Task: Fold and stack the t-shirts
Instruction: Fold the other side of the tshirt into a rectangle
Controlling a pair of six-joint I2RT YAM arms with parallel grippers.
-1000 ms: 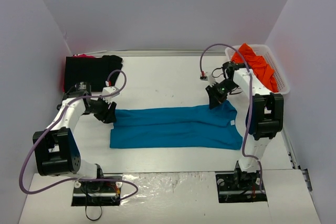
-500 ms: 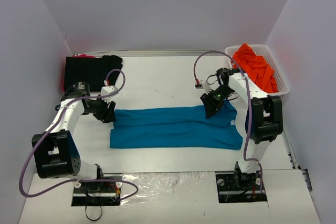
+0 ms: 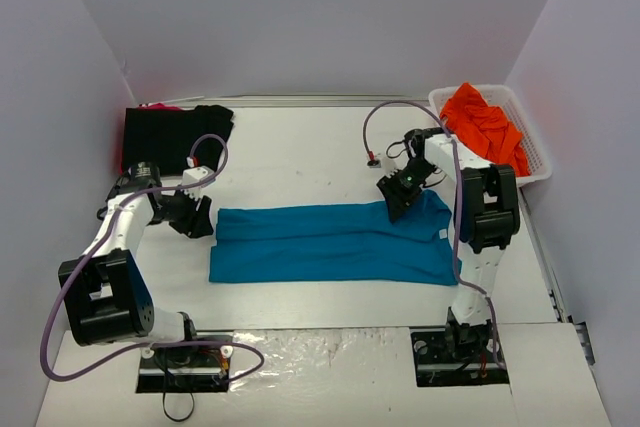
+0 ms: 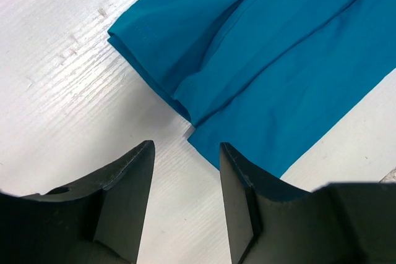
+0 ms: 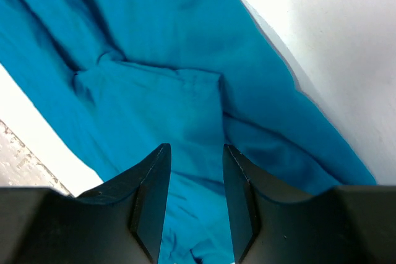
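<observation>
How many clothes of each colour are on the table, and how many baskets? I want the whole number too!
blue shirt, folded lengthwise: 1
orange heap in the basket: 1 (can't tell how many shirts are in it)
black pile: 1 (can't tell how many are in it)
basket, white: 1
Total: 4

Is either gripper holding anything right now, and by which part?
Nothing is held. The left gripper stands open beside the teal-blue cloth t-shirt; the right gripper hangs open above it.
</observation>
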